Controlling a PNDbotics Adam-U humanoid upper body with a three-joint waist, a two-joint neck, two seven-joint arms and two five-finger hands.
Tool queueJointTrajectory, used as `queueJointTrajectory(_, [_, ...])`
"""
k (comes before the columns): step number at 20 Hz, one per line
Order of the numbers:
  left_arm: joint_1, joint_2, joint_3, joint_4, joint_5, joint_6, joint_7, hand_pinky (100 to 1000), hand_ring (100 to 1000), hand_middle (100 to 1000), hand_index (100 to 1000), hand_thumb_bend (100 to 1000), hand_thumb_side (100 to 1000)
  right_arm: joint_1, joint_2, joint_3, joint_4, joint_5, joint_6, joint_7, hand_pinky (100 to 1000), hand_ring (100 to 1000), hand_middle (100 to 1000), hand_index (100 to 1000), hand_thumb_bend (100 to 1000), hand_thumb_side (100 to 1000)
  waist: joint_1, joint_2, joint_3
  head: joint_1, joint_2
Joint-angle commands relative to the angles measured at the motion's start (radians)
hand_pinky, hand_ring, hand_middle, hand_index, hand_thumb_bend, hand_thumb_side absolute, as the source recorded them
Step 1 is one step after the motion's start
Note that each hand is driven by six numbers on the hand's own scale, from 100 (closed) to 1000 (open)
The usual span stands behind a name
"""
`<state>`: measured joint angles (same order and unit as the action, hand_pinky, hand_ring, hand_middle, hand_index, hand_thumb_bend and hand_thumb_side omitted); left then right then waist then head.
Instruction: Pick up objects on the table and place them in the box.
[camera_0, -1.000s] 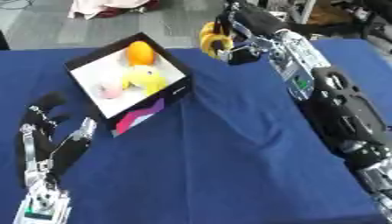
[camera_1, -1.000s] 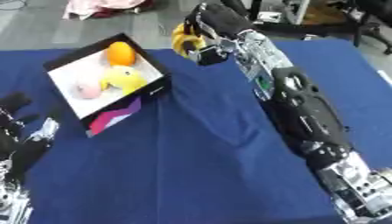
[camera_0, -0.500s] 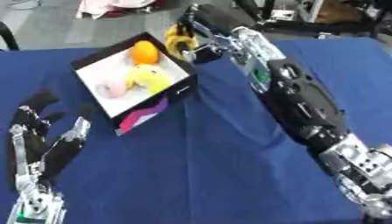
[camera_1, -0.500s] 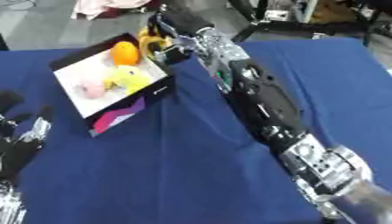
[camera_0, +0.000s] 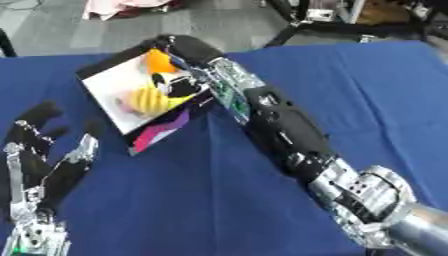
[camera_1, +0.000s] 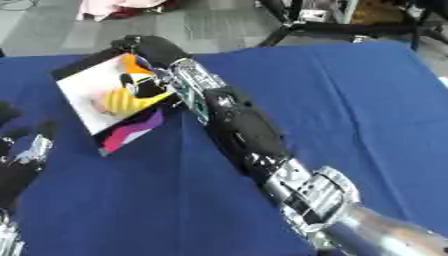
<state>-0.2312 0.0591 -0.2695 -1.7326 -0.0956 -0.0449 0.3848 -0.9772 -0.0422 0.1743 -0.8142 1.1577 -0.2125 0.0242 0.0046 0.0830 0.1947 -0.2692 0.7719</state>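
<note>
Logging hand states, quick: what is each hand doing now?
Left hand: open, idle, lower left.
Right hand: over the box; grip cannot be told.

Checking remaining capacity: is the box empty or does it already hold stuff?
Not empty. The box already holds an orange object at its far end and a yellow object mid-box, with the right hand reaching over them.

No readable text, labels or numbers.

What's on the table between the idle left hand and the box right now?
Only bare blue tablecloth. The left eye view shows the left hand resting open at the lower left, with nothing lying between it and the box.
</note>
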Motion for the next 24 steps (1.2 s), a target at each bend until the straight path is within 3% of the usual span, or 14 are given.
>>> queueJointTrajectory(1, [-0.013,-0.001,0.005,-0.022,0.003,0.000,0.002,723,867,633,752,525,153,-0.028,-0.012,-0.019,-0.020,-0.016,0.002,-0.051,925,883,986,992,100,772,0.008,-0.001,-0.006,0.007,-0.002])
queueJointTrajectory(3, [-0.008,0.002,0.008,-0.021,0.002,0.000,0.005,723,867,633,752,527,154,-0.027,-0.030,-0.018,-0.051,-0.040,0.007,-0.083,916,867,979,991,100,707,0.005,-0.003,-0.017,0.017,-0.002])
queueJointTrajectory(4, [-0.005,0.005,0.011,-0.020,0.001,0.000,0.008,723,868,633,751,527,153,-0.025,-0.040,-0.022,-0.069,-0.053,0.007,-0.099,897,834,951,971,100,477,0.002,-0.005,-0.025,0.026,-0.002])
queueJointTrajectory(6, [0.005,0.013,0.018,-0.018,-0.002,-0.001,0.014,723,868,632,751,528,153,-0.013,-0.068,-0.031,-0.119,-0.085,-0.001,-0.133,878,804,908,948,100,385,-0.006,-0.009,-0.048,0.050,-0.002])
queueJointTrajectory(9, [0.020,0.025,0.031,-0.014,-0.008,-0.004,0.028,724,869,632,751,529,153,0.029,-0.122,-0.041,-0.198,-0.134,-0.033,-0.178,844,758,843,914,100,386,-0.019,-0.015,-0.085,0.086,-0.002])
queueJointTrajectory(16, [0.040,0.051,0.052,-0.005,-0.019,-0.007,0.054,723,871,631,751,535,156,0.200,-0.240,-0.082,-0.378,-0.245,-0.120,-0.287,769,659,734,823,100,493,-0.041,-0.012,-0.160,0.173,-0.002])
queueJointTrajectory(20, [0.050,0.071,0.068,-0.003,-0.024,-0.003,0.071,722,872,631,752,541,162,0.301,-0.241,-0.120,-0.479,-0.307,-0.079,-0.302,755,646,721,817,100,505,-0.045,-0.001,-0.216,0.259,-0.002])
queueJointTrajectory(24, [0.053,0.085,0.074,-0.006,-0.026,0.003,0.079,722,874,632,752,546,166,0.406,-0.196,-0.156,-0.550,-0.372,-0.023,-0.301,742,680,743,818,100,522,-0.038,0.007,-0.248,0.321,-0.002])
